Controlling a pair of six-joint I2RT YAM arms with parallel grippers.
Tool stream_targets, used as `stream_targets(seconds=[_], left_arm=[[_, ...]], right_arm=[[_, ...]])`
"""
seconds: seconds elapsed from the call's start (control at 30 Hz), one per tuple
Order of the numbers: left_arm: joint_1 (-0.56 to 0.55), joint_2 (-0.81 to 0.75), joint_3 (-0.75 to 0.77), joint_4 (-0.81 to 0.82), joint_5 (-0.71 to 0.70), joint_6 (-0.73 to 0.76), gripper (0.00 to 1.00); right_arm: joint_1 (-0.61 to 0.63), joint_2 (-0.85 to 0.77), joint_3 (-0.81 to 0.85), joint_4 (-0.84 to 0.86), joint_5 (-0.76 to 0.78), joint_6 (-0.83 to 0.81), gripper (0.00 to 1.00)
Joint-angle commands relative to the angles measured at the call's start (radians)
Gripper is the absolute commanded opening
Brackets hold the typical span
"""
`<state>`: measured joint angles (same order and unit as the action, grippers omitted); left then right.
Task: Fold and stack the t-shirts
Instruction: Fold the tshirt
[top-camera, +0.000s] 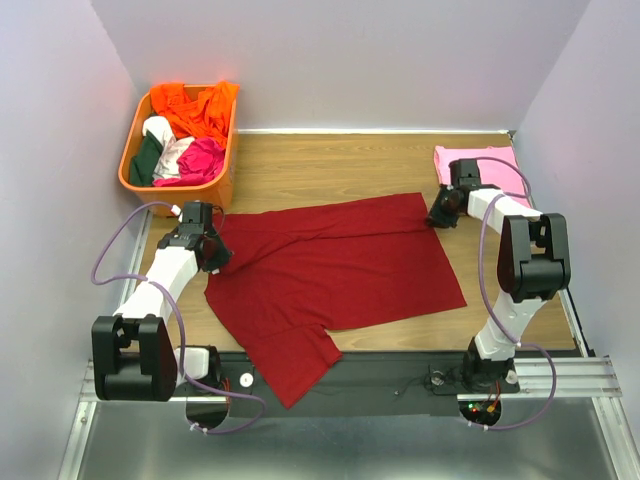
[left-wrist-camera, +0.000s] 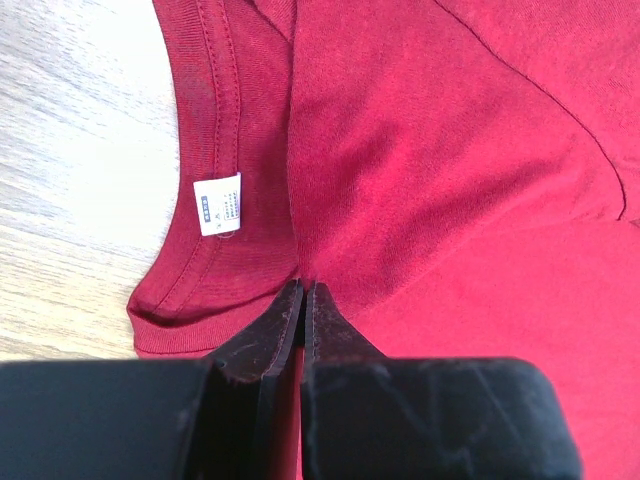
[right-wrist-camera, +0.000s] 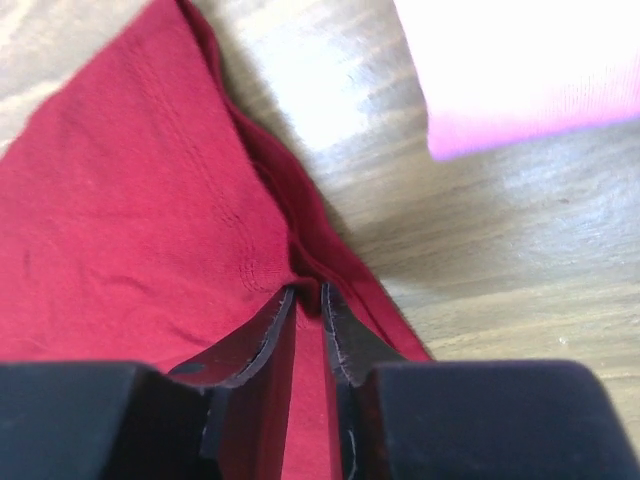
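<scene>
The left gripper (left-wrist-camera: 303, 291) is closed on a pinch of the red shirt (top-camera: 340, 265) just beside the collar, near the white label (left-wrist-camera: 217, 204); the right gripper (right-wrist-camera: 307, 292) is closed on the shirt's far right hem corner. The red shirt lies spread across the middle of the table (top-camera: 330, 165), collar left, hem right, one sleeve hanging over the near edge. The pink shirt (top-camera: 490, 160) lies folded at the far right; a basket (top-camera: 135, 185) of clothes stands far left. The step in hand appears to be the first fold of the red shirt. The next move likely calls for both arms to lift together and carry the far edge nearward, keeping the cloth taut and level.
</scene>
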<state>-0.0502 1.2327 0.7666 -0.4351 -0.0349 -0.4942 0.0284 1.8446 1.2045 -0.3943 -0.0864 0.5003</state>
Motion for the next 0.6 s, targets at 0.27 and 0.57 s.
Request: stream_targets(seconds=[0.27,0.57], left_arm=[[0.001,-0.033,0.045,-0.004,0.001,0.019,0.00],[0.003,-0.045,0.164,-0.025,-0.026,0.019,0.00]], right_arm=[[0.010,-0.015,0.067,0.002,-0.023,-0.003,0.01],[0.008,0.002,0.188,-0.047,0.007,-0.026,0.01]])
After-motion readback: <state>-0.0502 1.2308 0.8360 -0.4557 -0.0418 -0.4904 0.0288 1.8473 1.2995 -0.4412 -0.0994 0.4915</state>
